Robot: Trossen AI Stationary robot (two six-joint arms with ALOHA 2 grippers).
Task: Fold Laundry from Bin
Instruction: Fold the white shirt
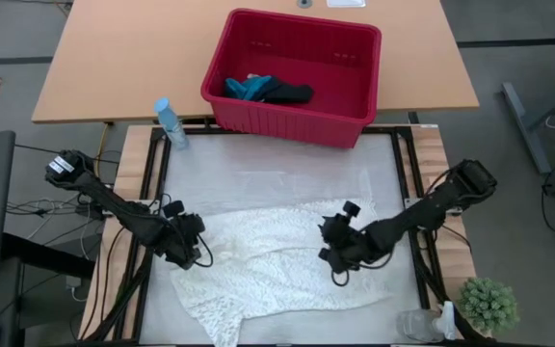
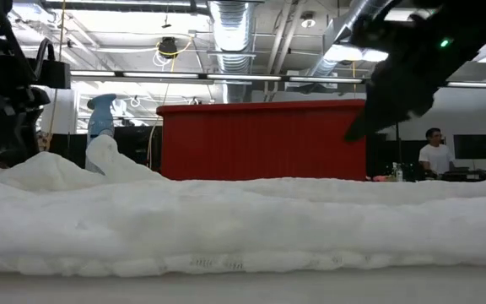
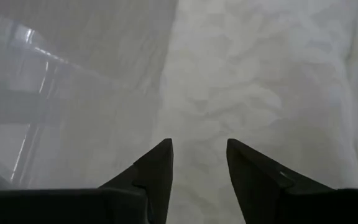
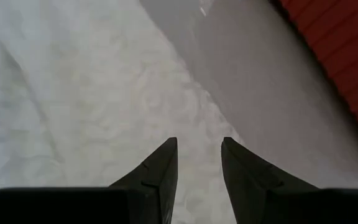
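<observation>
The large white lacy cloth (image 1: 277,260) lies spread on the table with its long axis running left to right, the left gripper (image 1: 193,253) over its left edge and the right gripper (image 1: 335,253) over its right part, both part-open and holding nothing.

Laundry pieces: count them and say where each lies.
3. The white lacy cloth is spread on the table; the teal piece and the dark piece lie together inside the red bin. More may be hidden beneath them.
</observation>
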